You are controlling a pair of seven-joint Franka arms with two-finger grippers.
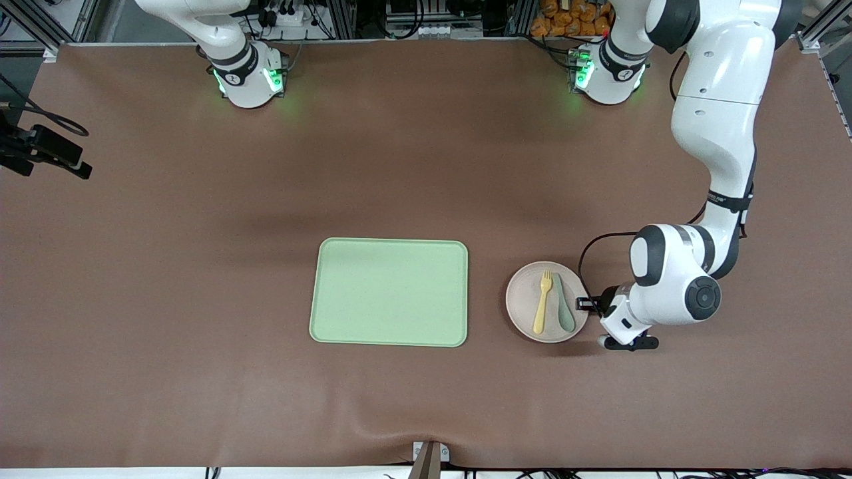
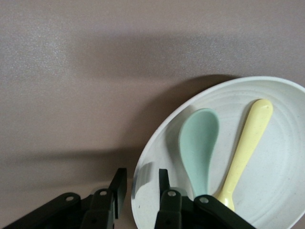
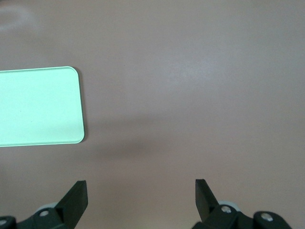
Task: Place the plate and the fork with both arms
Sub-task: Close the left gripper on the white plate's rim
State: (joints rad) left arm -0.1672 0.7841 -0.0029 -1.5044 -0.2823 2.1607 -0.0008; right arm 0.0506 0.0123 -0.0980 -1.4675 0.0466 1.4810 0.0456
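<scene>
We see the plate [image 1: 526,313] beside the tray [image 1: 389,293], toward the left arm's end of the table, with the fork [image 1: 542,303] and spoon [image 1: 565,306] lying in it. The left gripper [image 2: 139,183] straddles the plate's rim, fingers not yet pressed against it. The right gripper [image 3: 141,198] waits above the table, fingers spread.

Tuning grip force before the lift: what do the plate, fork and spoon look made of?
Plate: likely matte plastic, pale beige-pink, faintly speckled, thin raised rim with molded rings. Fork: yellow, same dull speckled finish, probably plastic. Spoon: grey-green, smooth and matte, likely plastic too. No metallic or ceramic shine anywhere. The left gripper straddles the plate's rim.
</scene>
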